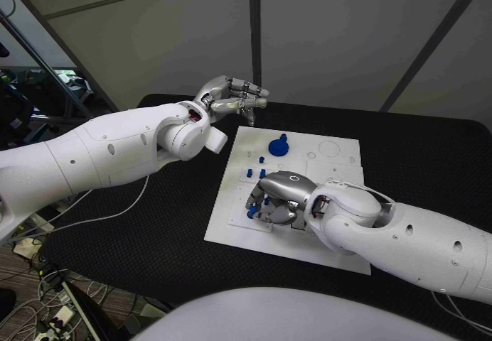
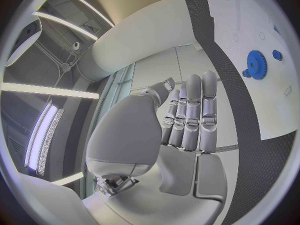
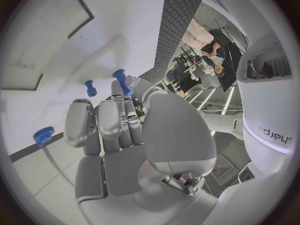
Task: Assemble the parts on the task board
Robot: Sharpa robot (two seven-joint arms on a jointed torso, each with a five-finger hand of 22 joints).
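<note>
- The task board (image 1: 308, 234) lies flat in the middle of the black worktop (image 1: 431, 156).
- The right hand (image 1: 279, 199) comes in from about four o'clock and sits low over the board's near-left part, fingers curled downward.
- In the right wrist view a blue peg (image 3: 122, 81) sits at that hand's fingertips (image 3: 119, 92); it looks pinched, though I can't see the contact clearly.
- Another small blue peg (image 3: 91, 88) stands on the board just beside it.
- A blue gear (image 1: 279, 147) rests on the board toward twelve o'clock, apart from both hands.
- The left hand (image 1: 232, 96) hangs off the board at about eleven o'clock, fingers straight and together, holding nothing.
</note>
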